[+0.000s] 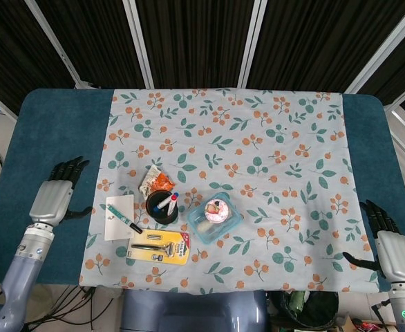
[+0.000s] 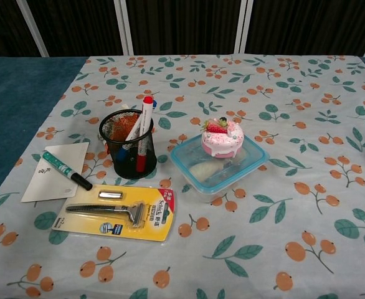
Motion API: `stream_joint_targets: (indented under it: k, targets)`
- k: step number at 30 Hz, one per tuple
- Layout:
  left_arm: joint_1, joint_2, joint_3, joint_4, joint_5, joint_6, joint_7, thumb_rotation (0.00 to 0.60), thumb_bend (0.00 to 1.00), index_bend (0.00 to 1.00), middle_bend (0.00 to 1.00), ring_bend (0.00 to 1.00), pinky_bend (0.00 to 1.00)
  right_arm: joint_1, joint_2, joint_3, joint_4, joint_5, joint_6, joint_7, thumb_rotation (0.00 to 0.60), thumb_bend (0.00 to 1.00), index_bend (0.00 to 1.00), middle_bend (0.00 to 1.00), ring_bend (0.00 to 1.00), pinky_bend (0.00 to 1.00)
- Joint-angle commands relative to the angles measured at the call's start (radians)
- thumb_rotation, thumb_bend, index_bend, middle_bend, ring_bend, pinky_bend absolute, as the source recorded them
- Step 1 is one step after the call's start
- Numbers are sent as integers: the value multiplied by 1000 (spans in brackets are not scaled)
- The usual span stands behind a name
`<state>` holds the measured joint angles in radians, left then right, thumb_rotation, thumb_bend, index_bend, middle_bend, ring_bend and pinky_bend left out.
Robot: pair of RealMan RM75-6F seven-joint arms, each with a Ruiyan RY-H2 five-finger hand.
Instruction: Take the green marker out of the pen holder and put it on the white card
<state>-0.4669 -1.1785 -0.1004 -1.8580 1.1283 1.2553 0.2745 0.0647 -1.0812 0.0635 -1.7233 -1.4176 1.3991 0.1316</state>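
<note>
Marker in green (image 2: 66, 169) lies slantwise across the white card (image 2: 53, 170), black cap past the card's edge toward the razor pack (image 2: 117, 212). Card sits at nine o'clock of the mesh pen holder (image 2: 127, 151). Left hand (image 1: 54, 196), at nine o'clock of the card, is empty with fingers spread; right hand (image 1: 389, 250) likewise, far off at four o'clock

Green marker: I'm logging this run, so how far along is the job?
It looks essentially done. The green marker is out of the pen holder and lies across the white card, its black-capped end poking past the card's edge toward the razor pack. Nothing is in hand: the left hand sits off to the side with fingers apart, and the right hand rests at the table's corner. Nothing obvious is left.
</note>
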Motion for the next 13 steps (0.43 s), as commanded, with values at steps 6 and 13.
stream_joint_targets:
  k: [6, 13]
  targets:
    - [189, 64, 156, 93, 239, 185, -94, 600, 35, 0, 0, 0, 0, 0, -6, 0, 7, -9, 8, -17, 600, 142, 0, 0, 0, 128]
    - [264, 42, 169, 197, 327, 279, -186, 600, 34, 0, 0, 0, 0, -2, -9, -2, 8, -17, 16, -22, 600, 142, 0, 0, 0, 128]
